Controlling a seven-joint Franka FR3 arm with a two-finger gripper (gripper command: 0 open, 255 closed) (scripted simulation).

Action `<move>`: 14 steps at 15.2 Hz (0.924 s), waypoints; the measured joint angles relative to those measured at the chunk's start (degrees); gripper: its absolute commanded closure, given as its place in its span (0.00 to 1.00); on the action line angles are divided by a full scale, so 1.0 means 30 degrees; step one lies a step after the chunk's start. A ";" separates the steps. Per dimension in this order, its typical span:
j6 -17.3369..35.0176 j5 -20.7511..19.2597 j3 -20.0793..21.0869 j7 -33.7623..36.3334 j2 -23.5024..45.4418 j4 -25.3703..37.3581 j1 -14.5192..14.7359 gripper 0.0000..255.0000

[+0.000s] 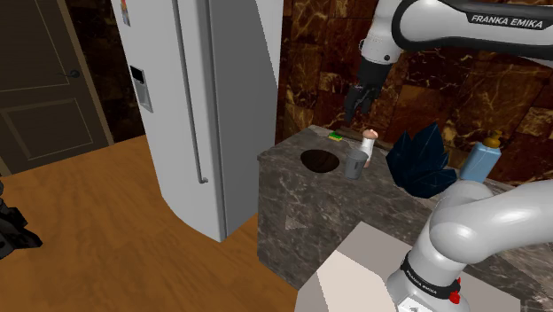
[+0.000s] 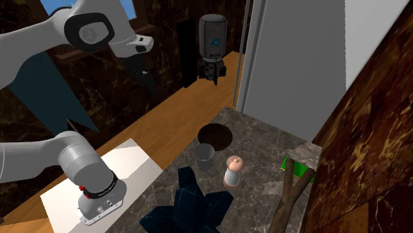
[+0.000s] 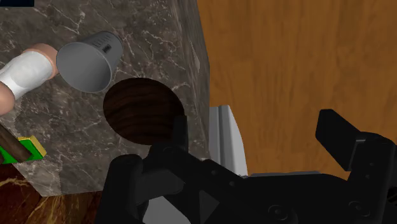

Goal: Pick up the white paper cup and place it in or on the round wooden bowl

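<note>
Stand point(image 1: 354, 275): pale box, nearest in the shoulder view, at its lower right. Tabletop point(image 1: 288, 152): dark veined stone, beyond the stand, with wooden floor point(image 1: 106, 230) to the shoulder view's left. Bowl point(image 1: 320, 160): round, dark wood, shallow, empty, near the tabletop's left edge in the shoulder view. Cup point(image 1: 355, 164): drawn grey, upright, mouth open, standing on the tabletop just beside the bowl on the shoulder view's right; whether the two touch cannot be told. Bottle point(image 1: 368, 139): white with a pinkish cap, just behind the cup. Green block point(image 1: 336, 136): small, farther back, near the brown wall point(image 1: 328, 53). Claw point(image 1: 357, 111): all black, empty, fingers spread wide, hanging well above the tabletop and apart from the cup; the wrist view places it over the tabletop's edge and the floor, with cup and bowl ahead of it. Step in hand, as judged: the approach, with no grasp made and the cup not yet lifted. Next move calls for: carrying the claw over the cup, lowering it with one finger on either side of the wall, clear of the bottle close behind, then closing.
</note>
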 measured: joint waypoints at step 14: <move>0.6166 -0.2139 -0.2409 -0.0135 0.3028 -0.3592 -0.1884 0.00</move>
